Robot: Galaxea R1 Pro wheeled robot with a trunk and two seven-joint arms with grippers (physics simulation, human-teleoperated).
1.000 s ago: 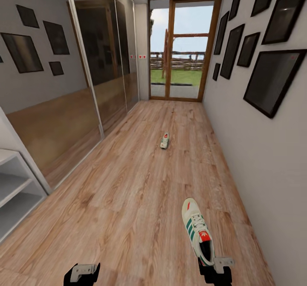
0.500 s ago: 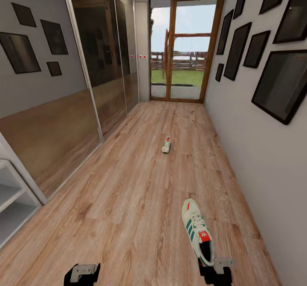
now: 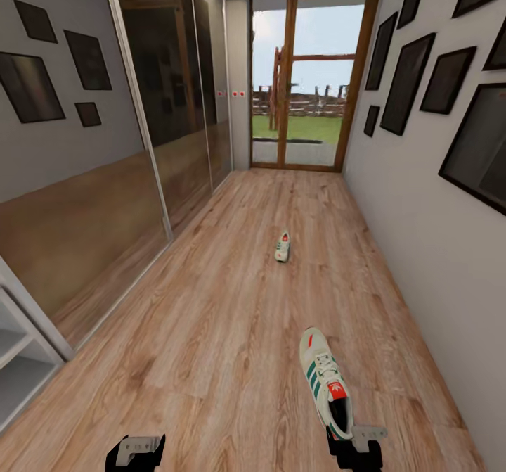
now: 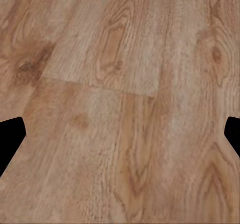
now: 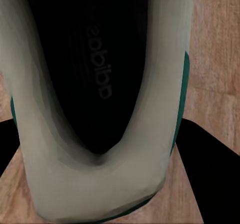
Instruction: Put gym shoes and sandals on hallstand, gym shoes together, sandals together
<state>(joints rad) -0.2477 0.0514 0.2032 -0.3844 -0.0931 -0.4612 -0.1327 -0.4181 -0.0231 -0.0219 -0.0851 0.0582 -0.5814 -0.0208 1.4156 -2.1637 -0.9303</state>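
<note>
Hidden: your right hand (image 3: 349,451) grips the near gym shoe (image 3: 325,382) at its heel, fingertips covered.
Cut off: hallstand (image 3: 17,359).
Left hand (image 3: 135,452): spread wide.
Far gym shoe (image 3: 282,246): small, cream-white, on the corridor floor (image 3: 211,331).

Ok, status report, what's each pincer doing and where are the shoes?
Right pincer shut on near shoe at its heel. Left pincer open, empty. Second shoe on the floor ahead, path open.
</note>
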